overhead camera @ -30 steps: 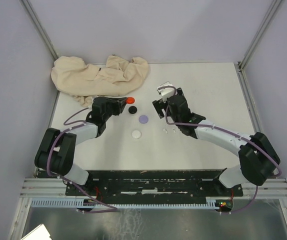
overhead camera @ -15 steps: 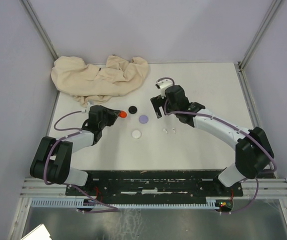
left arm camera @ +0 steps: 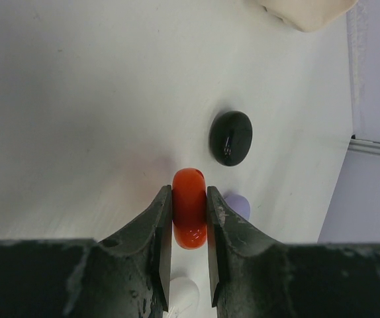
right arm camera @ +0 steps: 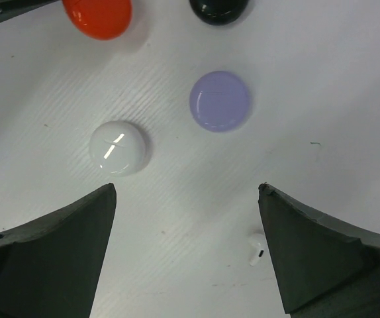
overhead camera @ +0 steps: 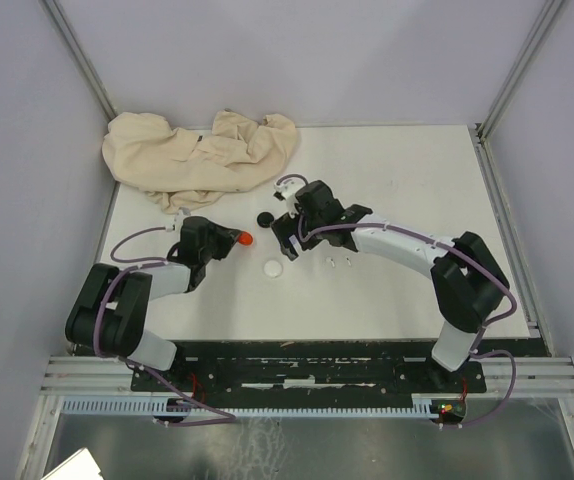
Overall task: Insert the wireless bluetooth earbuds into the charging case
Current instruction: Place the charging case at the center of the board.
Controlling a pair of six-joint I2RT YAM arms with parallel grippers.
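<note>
**Right arm sweeps in over the discs.** The right gripper, jaws spread wide and carrying nothing, has swung leftward across the table in the last second. It now hangs above the purple disc, which its arm hides from the overhead camera. Opposite, the left gripper stays clamped on the red disc. It has drawn that disc back from beside the black disc toward the near left, out of the cluster. The white disc lies untouched between the two arms.

The discs look to be the charging cases. If so, one case is held ready while the other arm lines up on a second, and no bud has yet been picked up.

Two white earbuds lie side by side on the table, just right of the right gripper and too small overhead to show their heading. In the right wrist view one earbud lies on its side beside a finger's inner edge. Its long axis appears to run head-toward-the-discs, with the dark-marked stem pointing away.
</note>
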